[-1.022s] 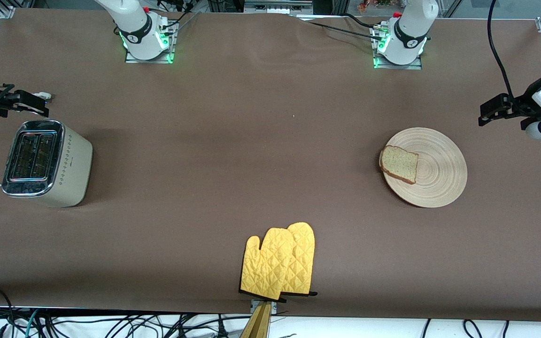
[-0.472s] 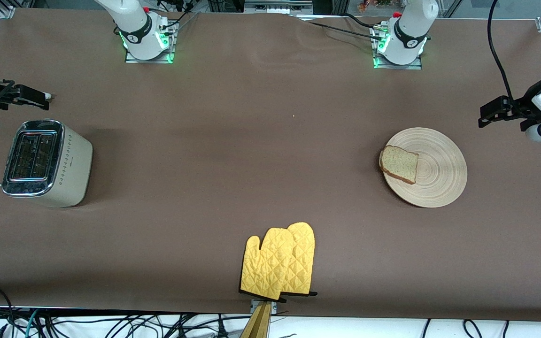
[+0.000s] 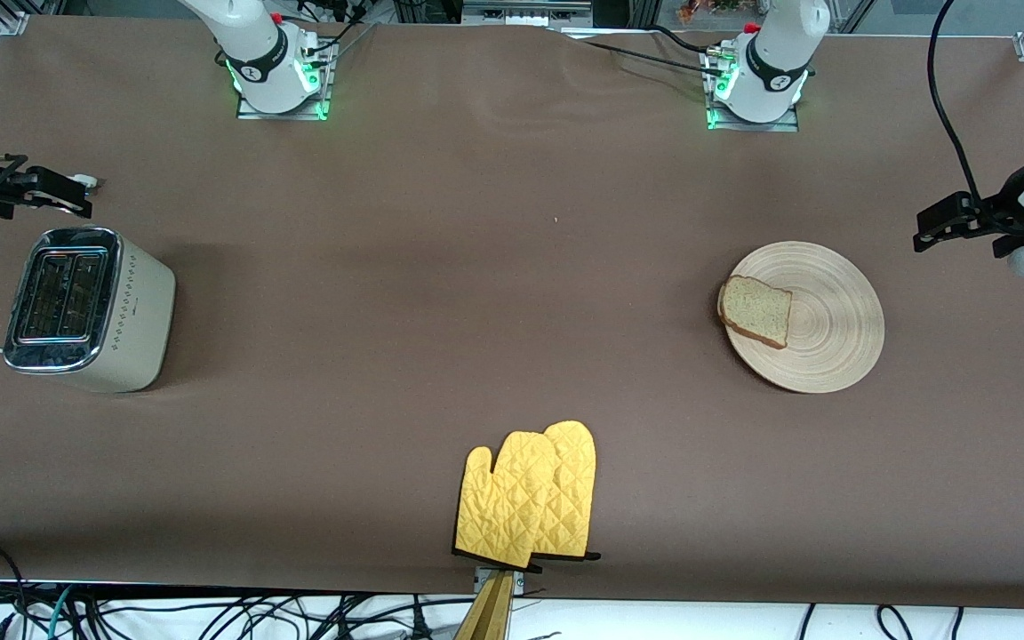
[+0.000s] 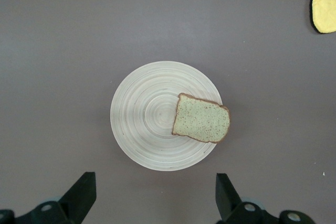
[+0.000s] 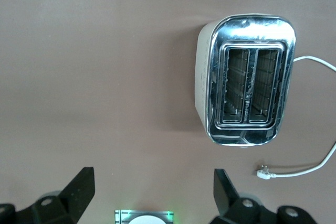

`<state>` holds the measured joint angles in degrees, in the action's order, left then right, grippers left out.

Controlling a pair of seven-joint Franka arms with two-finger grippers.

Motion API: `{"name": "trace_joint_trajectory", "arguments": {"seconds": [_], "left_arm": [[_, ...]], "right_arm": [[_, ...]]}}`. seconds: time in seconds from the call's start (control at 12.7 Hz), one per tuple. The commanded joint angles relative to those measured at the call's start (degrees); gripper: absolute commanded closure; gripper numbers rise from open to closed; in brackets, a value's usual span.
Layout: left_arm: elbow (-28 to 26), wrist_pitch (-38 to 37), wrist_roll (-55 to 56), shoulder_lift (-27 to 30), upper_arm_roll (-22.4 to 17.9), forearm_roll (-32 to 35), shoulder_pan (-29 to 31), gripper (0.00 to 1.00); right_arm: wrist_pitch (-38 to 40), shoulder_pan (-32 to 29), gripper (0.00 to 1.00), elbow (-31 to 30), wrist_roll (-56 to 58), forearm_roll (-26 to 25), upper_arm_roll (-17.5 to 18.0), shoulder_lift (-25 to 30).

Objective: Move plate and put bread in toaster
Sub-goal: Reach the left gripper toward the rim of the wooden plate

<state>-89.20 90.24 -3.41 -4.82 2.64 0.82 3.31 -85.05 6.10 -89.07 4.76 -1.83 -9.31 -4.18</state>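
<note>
Both arms up, nothing held.
The bread lies on the plate, over its rim, at the left arm's end of the worktop; the toaster stands at the right arm's end. Left end effector hangs spread wide beside the plate, right end effector spread wide near the toaster.

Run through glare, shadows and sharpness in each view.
Front view: even overhead light, a soft shadow beside the toaster, green glow at both arm bases, the plate sharp. Left wrist view: flat light, bread crisp, the open left gripper dark at the frame's edge. Right wrist view: the toaster's chrome top mirrors bright streaks; the open right gripper is silhouetted.
</note>
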Motion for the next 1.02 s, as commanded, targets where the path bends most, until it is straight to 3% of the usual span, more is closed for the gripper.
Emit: {"name": "trace_joint_trajectory", "arguments": {"seconds": [0.0, 0.24, 0.47, 0.94], "left_arm": [[-5.4, 5.0, 0.2, 0.9, 0.5, 1.9, 0.3, 0.00], [-7.1, 7.1, -2.6, 0.2, 0.3, 1.7, 3.6, 0.00], [-6.2, 7.1, -8.2, -5.4, -1.9, -0.3, 6.9, 0.00], [-5.1, 9.9, -31.4, -20.7, -2.5, -15.5, 21.7, 0.00]], "right_arm": [[0.1, -0.2, 0.00, 1.4, 0.4, -0.5, -0.1, -0.2], [0.1, 0.2, 0.00, 2.2, 0.4, -0.4, 0.2, 0.0], [0.5, 0.3, 0.00, 2.7, 0.4, 0.3, 0.4, 0.1], [1.1, 0.3, 0.00, 2.6, 0.3, 0.3, 0.7, 0.3]]}}
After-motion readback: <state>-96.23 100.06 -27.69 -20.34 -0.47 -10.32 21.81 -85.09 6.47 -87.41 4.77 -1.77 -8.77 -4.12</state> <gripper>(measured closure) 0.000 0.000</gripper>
